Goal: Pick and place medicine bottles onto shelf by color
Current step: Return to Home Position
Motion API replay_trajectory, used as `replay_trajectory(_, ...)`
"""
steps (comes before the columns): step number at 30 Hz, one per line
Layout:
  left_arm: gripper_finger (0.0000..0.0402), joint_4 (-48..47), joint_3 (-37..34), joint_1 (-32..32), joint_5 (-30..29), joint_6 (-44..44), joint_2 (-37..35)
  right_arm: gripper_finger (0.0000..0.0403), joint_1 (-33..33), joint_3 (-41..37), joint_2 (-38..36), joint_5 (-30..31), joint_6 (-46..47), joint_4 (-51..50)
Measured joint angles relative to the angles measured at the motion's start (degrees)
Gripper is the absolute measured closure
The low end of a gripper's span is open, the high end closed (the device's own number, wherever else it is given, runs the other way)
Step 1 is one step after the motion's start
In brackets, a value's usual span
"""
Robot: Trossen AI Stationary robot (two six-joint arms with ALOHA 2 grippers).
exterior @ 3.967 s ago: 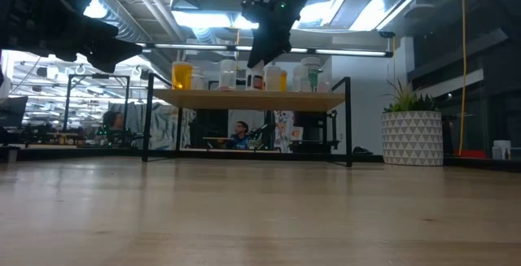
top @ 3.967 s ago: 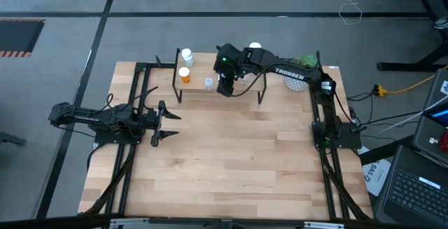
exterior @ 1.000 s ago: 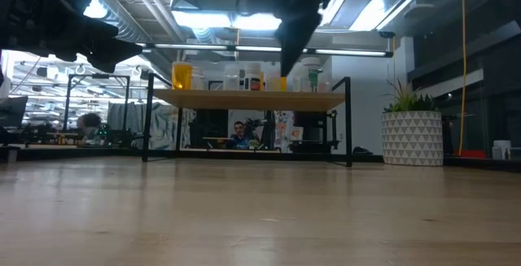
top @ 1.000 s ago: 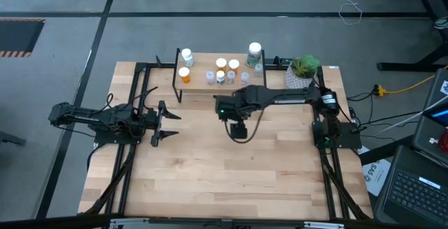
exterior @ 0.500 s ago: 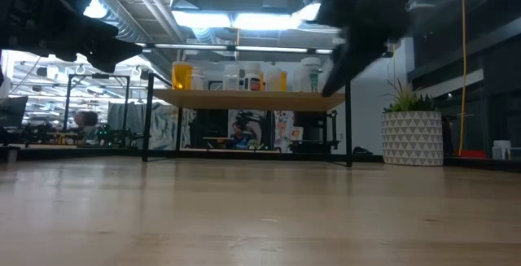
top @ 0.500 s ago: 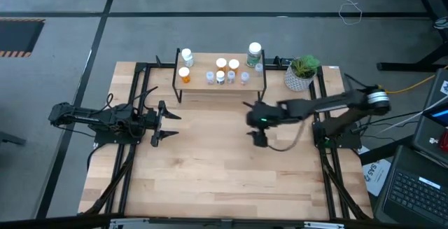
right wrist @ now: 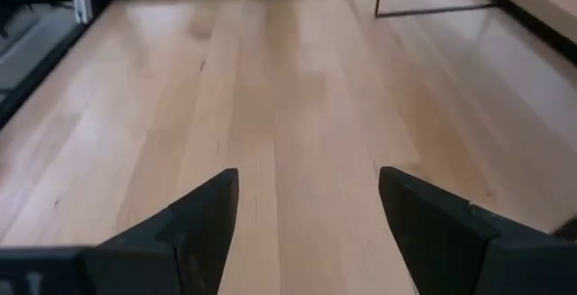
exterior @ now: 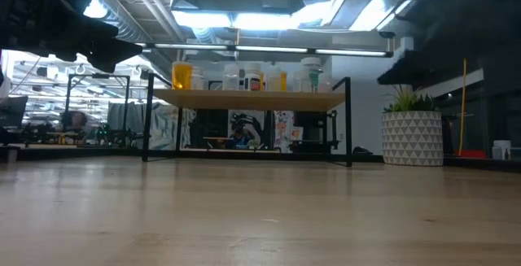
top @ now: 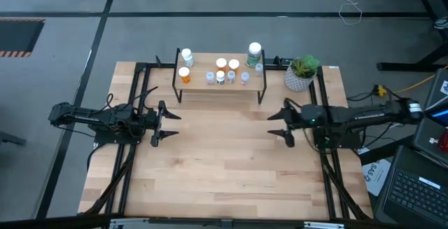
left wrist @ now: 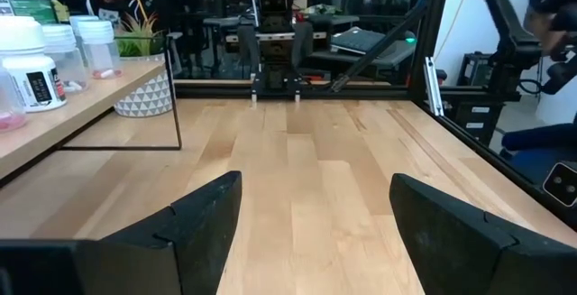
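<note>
Back from the shelf (top: 199,64) since a second ago, our right gripper (top: 277,124) now sits at 3 o'clock, fingers spread wide, holding nothing. We see the medicine bottles (top: 221,64) standing on that shelf at 12 o'clock. Our left gripper (top: 168,122) waits at 9 o'clock, likewise spread and empty.

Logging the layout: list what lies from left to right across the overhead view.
From the left: left pincer, open → orange bottle at the left end of the shelf → green-labelled bottle at its right end → right pincer, open → laptop.
</note>
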Motion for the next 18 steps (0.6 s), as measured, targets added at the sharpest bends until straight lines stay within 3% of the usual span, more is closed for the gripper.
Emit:
replay_trajectory(6,0.0123,0.00,0.00,-0.02,-0.02,-0.01,0.00,0.0133,-0.38,-7.71,-16.07,0.01,-0.02,0.17)
replay_trajectory(13,0.0123,0.00,0.00,-0.01,0.00,0.01,0.01,0.0133,-0.70,-10.47,-31.37,-0.01,-0.12,-2.19)
replay_trajectory(18,0.0123,0.00,0.00,-0.01,-0.01,0.02,0.01,0.0133,-1.85,-10.77,-39.80,0.01,-0.13,-9.49)
